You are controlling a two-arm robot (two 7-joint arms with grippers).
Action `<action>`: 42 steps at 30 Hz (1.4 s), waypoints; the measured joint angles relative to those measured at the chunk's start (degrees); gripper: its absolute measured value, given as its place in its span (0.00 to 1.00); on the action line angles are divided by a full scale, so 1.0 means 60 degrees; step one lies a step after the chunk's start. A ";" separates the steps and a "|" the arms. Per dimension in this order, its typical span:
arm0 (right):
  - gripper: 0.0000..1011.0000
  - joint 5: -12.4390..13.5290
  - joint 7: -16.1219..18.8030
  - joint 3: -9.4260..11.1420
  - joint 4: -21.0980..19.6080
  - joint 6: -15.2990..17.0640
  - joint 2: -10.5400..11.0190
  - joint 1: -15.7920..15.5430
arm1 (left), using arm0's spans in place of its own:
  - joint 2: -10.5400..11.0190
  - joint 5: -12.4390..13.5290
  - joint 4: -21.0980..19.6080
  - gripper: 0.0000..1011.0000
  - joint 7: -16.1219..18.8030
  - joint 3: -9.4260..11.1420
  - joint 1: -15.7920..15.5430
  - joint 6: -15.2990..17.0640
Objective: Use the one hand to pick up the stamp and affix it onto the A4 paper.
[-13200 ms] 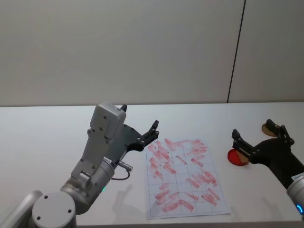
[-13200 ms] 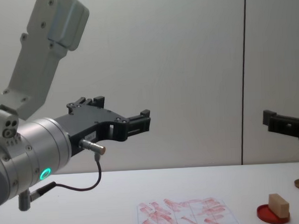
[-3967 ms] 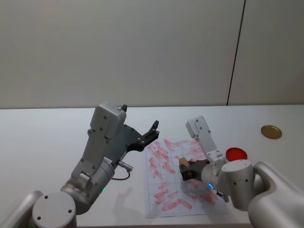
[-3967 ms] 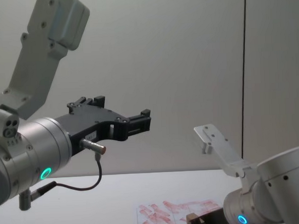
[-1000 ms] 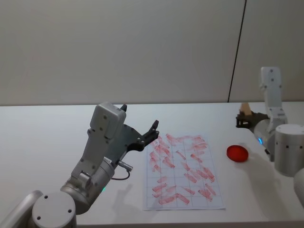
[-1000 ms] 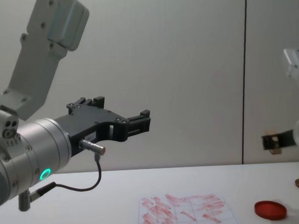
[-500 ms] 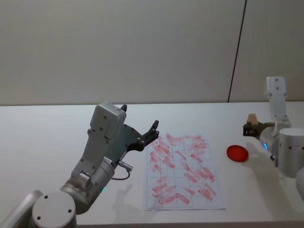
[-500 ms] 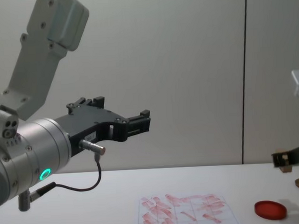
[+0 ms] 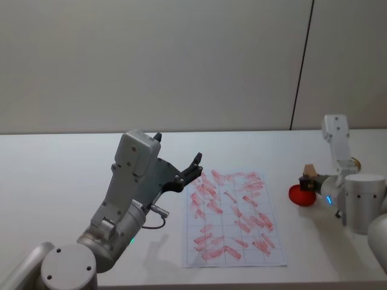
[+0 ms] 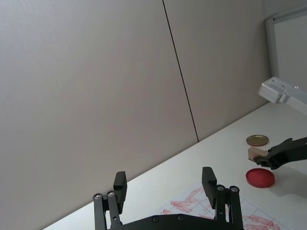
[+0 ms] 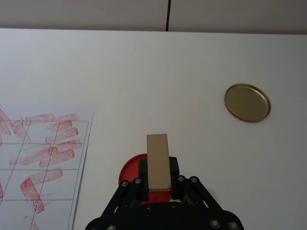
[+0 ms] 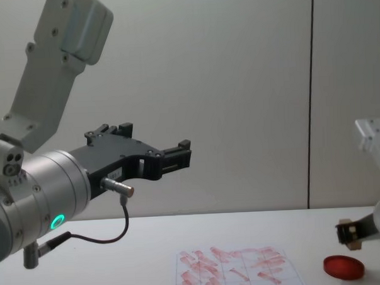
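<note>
Over on the robot's right, the right gripper [image 9: 309,181] hung just above the red ink pad [image 9: 300,196], its two black fingers [image 11: 173,168] clamped on the stamp [image 11: 158,161]. The little wooden block stood out past the fingertips, and from the side its lower edge [image 12: 352,232] was a short way clear of the pad [image 12: 344,267], not touching it. The A4 paper [image 9: 234,219] lay flat on the white table [image 9: 60,181] near the pad, covered in smeared red marks. A gold lid [image 11: 247,102] sat farther back, well apart. The left gripper [image 9: 192,168] was parked in the air at the paper's left edge, fingers [image 10: 208,179] spread wide and holding nothing.
</note>
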 joint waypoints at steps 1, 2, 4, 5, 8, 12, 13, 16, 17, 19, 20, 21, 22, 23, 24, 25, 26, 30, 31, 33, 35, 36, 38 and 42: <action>0.21 -0.0006 0.0022 -0.0022 0.0094 0.0003 -0.0018 0.0023 | 0.0000 0.0000 0.0000 0.98 0.0000 0.0000 -0.0001 0.0000; 0.21 -0.0007 0.0036 -0.0033 0.0141 0.0003 -0.0026 0.0033 | 0.0000 0.0000 0.0000 0.98 0.0000 0.0000 -0.0001 0.0000; 0.21 -0.0010 0.0063 -0.0059 0.0289 -0.0002 -0.0052 0.0070 | -0.0001 0.0000 0.0000 0.98 0.0000 0.0000 -0.0001 0.0000; 0.21 -0.0010 0.0073 -0.0067 0.0339 -0.0012 -0.0060 0.0089 | 0.0000 0.0000 0.0000 0.98 0.0000 0.0000 -0.0001 0.0000; 0.21 -0.0010 0.0104 -0.0092 0.0519 -0.0061 -0.0093 0.0143 | 0.0000 0.0000 0.0001 0.98 0.0000 0.0000 0.0000 0.0000; 0.26 -0.0005 0.0143 -0.0109 0.0716 -0.0154 -0.0128 0.0209 | 0.0000 0.0000 0.0000 0.98 0.0000 0.0000 -0.0001 0.0000; 0.27 -0.0003 0.0149 -0.0113 0.0771 -0.0174 -0.0138 0.0227 | 0.0000 0.0000 0.0000 0.98 0.0000 0.0000 -0.0001 0.0000; 0.38 0.0013 0.0179 -0.0117 0.0956 -0.0287 -0.0168 0.0297 | 0.0000 0.0000 0.0000 0.98 0.0000 0.0000 -0.0001 0.0000; 0.44 0.0017 0.0184 -0.0117 0.0995 -0.0310 -0.0173 0.0311 | 0.0000 0.0000 0.0000 0.98 0.0000 0.0000 -0.0001 0.0000; 0.50 0.0022 0.0199 -0.0117 0.1059 -0.0389 -0.0186 0.0337 | -0.0001 0.0000 0.0000 0.98 0.0000 0.0000 0.0000 0.0000; 0.52 0.0024 0.0202 -0.0117 0.1070 -0.0406 -0.0189 0.0343 | 0.0000 0.0000 0.0000 0.98 0.0000 0.0000 -0.0001 0.0000; 0.54 0.0025 0.0206 -0.0115 0.1076 -0.0440 -0.0193 0.0347 | 0.0000 0.0000 0.0000 0.98 0.0000 0.0000 0.0000 0.0000; 0.58 0.0025 0.0208 -0.0113 0.1076 -0.0464 -0.0193 0.0347 | 0.0000 0.0000 0.0000 0.98 0.0000 0.0000 0.0000 0.0000; 0.62 0.0026 0.0210 -0.0110 0.1076 -0.0496 -0.0194 0.0347 | 0.0000 0.0000 0.0000 0.98 0.0000 0.0000 0.0000 0.0000; 0.62 0.0026 0.0212 -0.0105 0.1042 -0.0542 -0.0193 0.0340 | 0.0000 0.0000 0.0000 0.98 0.0000 0.0000 -0.0001 0.0000; 0.68 0.0026 0.0212 -0.0100 0.0991 -0.0566 -0.0192 0.0322 | 0.0000 0.0000 0.0000 0.98 0.0000 0.0000 -0.0001 0.0000; 0.72 0.0026 0.0212 -0.0097 0.0957 -0.0586 -0.0190 0.0309 | 0.0000 0.0000 0.0000 0.98 0.0000 0.0000 0.0000 0.0000; 0.83 0.0020 0.0213 -0.0073 0.0437 -0.0690 -0.0138 0.0084 | 0.0000 0.0000 0.0000 0.98 0.0000 0.0000 0.0000 0.0000; 0.85 0.0016 0.0211 -0.0066 0.0332 -0.0710 -0.0126 0.0037 | 0.0000 0.0000 0.0000 0.98 0.0000 0.0000 -0.0001 0.0000; 0.92 0.0007 0.0211 -0.0050 -0.0028 -0.0760 -0.0085 -0.0122 | 0.0000 0.0000 0.0000 0.98 0.0000 0.0000 -0.0001 0.0000; 0.97 -0.0008 0.0211 -0.0034 -0.0386 -0.0825 -0.0043 -0.0280 | 0.0000 0.0000 0.0001 0.98 0.0000 0.0000 0.0000 0.0000; 0.99 -0.0013 0.0212 -0.0028 -0.0504 -0.0846 -0.0028 -0.0332 | 0.0000 0.0000 0.0000 0.98 0.0000 0.0000 0.0000 0.0000; 0.99 -0.0020 0.0218 -0.0013 -0.0790 -0.0894 0.0008 -0.0463 | 0.0000 0.0000 0.0000 0.98 0.0000 0.0000 0.0000 0.0000; 0.99 -0.0061 0.0280 0.0029 -0.1576 -0.1095 0.0118 -0.0835 | 0.0000 0.0000 0.0000 0.98 0.0000 0.0000 -0.0001 0.0000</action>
